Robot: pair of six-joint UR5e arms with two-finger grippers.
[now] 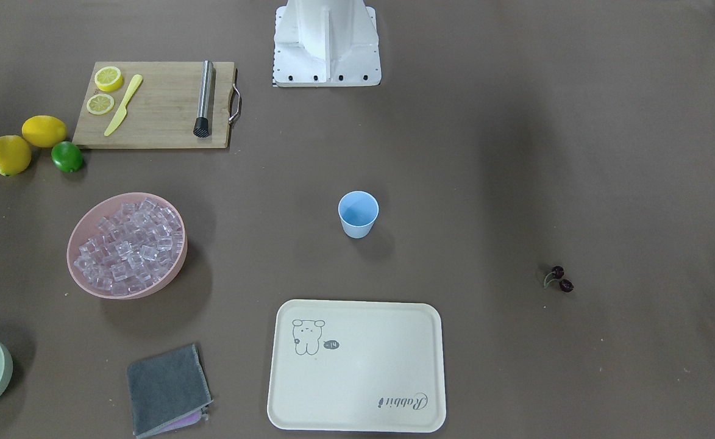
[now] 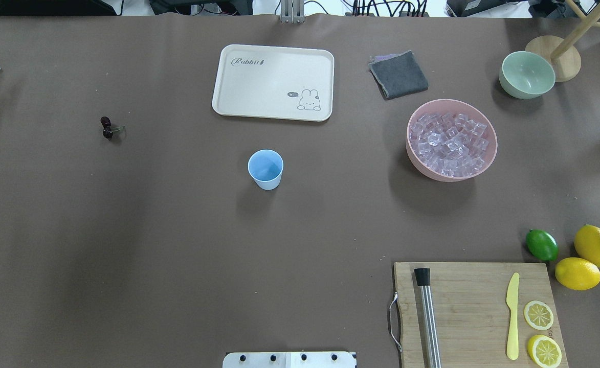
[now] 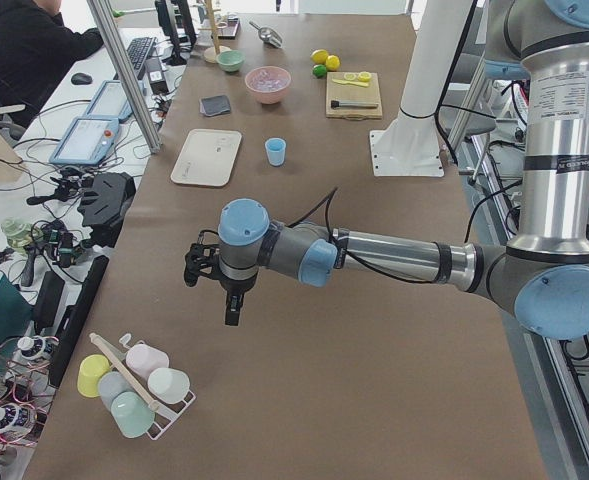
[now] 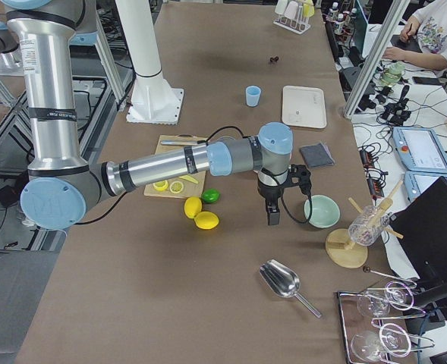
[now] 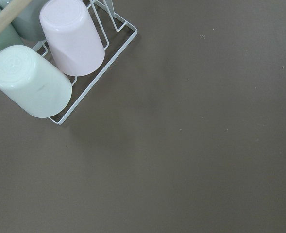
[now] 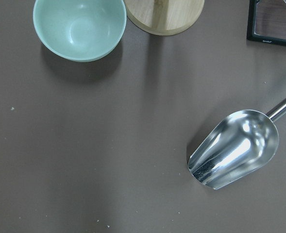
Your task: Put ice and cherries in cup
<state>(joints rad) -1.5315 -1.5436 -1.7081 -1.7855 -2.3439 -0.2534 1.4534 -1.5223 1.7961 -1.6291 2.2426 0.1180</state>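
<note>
The light blue cup (image 1: 358,213) stands upright and empty mid-table, also in the overhead view (image 2: 265,169). The ice (image 1: 128,244) fills the pink bowl (image 2: 432,174) on the robot's right. The cherries (image 2: 107,128) lie on the bare table on the robot's left, but on the right in the front view (image 1: 559,279). My left gripper (image 3: 232,310) hangs over the table's left end, beside a cup rack. My right gripper (image 4: 272,216) hangs over the right end, next to the pale green bowl. I cannot tell whether either is open or shut.
A cream tray (image 1: 357,366) lies beyond the cup. A cutting board (image 2: 473,306) carries a muddler, a yellow knife and lemon slices, with lemons and a lime (image 2: 541,245) beside it. A grey cloth (image 2: 398,74), pale green bowl (image 6: 78,26), metal scoop (image 6: 235,148) and cup rack (image 5: 45,73) stand around.
</note>
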